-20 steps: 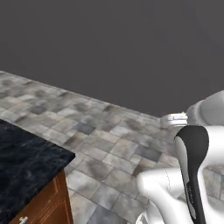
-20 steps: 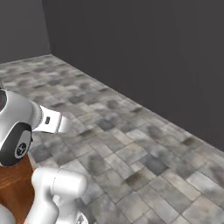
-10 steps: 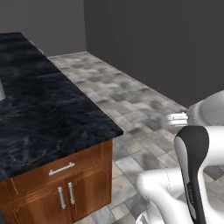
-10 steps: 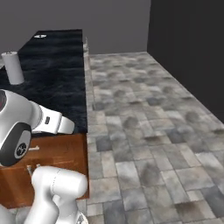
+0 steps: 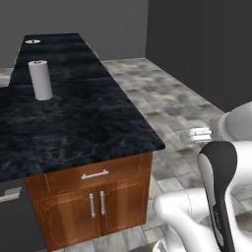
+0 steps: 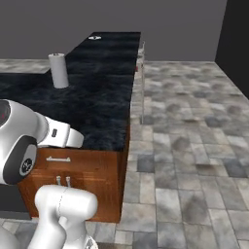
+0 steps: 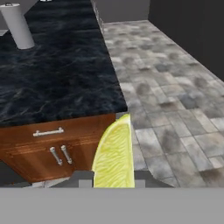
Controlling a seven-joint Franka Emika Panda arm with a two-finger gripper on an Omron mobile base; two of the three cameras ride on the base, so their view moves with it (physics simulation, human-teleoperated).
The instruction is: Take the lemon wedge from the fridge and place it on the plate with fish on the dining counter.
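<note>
Yellow lemon wedge (image 7: 114, 156) pinched tight in tool (image 7: 113, 183); plate (image 5: 33, 41) far across tabletop (image 5: 74, 118) — thin grip, wedge may slip in transit.

Yellow lemon wedge (image 7: 114, 155), glossy black marbled dining counter (image 5: 74, 113) over brown wood, white paper roll (image 5: 40, 79), grey mottled floor tiles (image 6: 194, 146)
</note>
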